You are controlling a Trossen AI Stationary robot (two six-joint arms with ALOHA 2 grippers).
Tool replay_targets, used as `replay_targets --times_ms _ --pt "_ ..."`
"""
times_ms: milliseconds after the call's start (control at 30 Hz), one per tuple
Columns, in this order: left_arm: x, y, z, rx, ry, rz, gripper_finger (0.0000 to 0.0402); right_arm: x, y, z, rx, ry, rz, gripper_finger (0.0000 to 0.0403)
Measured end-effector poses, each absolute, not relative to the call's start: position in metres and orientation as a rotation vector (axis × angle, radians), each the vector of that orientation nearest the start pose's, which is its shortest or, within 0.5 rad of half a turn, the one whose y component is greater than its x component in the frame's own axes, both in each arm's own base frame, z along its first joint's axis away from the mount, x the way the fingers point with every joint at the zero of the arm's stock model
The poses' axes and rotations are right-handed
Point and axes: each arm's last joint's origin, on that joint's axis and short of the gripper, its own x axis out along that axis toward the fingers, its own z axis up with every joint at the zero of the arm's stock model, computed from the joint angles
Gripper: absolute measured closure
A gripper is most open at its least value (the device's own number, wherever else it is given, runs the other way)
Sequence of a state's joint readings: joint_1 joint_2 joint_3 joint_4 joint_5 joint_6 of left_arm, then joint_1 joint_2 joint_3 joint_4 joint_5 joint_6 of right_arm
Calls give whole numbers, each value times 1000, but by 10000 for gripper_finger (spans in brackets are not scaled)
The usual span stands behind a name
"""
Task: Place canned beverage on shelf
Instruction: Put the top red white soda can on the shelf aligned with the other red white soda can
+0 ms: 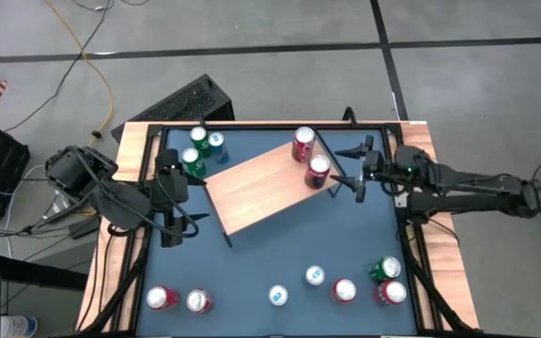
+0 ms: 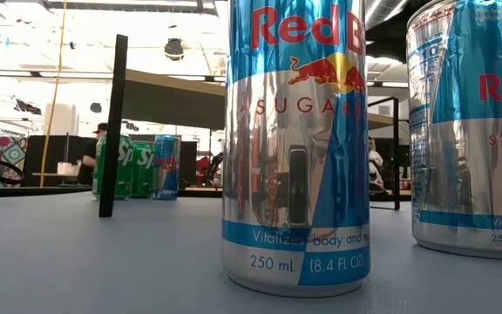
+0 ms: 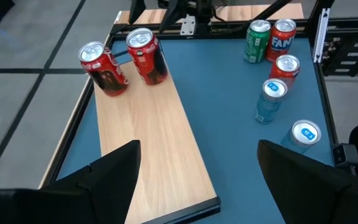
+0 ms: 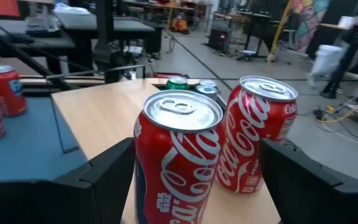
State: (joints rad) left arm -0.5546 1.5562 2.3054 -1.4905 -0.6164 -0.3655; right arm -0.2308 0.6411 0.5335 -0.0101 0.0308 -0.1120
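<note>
The shelf, a light wood board on thin black legs, stands slantwise in the middle of the blue table. Two red Coca-Cola cans stand upright on its right end; the right wrist view shows them close up. My right gripper is open, level, just right of the nearer can, with a finger on either side and touching nothing. My left gripper hangs open above the shelf's left end, holding nothing.
Green and blue cans stand at the far left. Several more cans line the near edge; two tall blue-silver ones fill the low view. A black frame rims the table.
</note>
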Motion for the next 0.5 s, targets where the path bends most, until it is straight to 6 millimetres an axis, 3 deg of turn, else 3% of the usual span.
replay_targets --times_ms 200,500 --pt "198 -103 517 54 592 170 93 155 -48 284 -84 95 -131 72" --pt "198 -103 517 47 591 173 93 178 -69 263 -32 194 -86 72"
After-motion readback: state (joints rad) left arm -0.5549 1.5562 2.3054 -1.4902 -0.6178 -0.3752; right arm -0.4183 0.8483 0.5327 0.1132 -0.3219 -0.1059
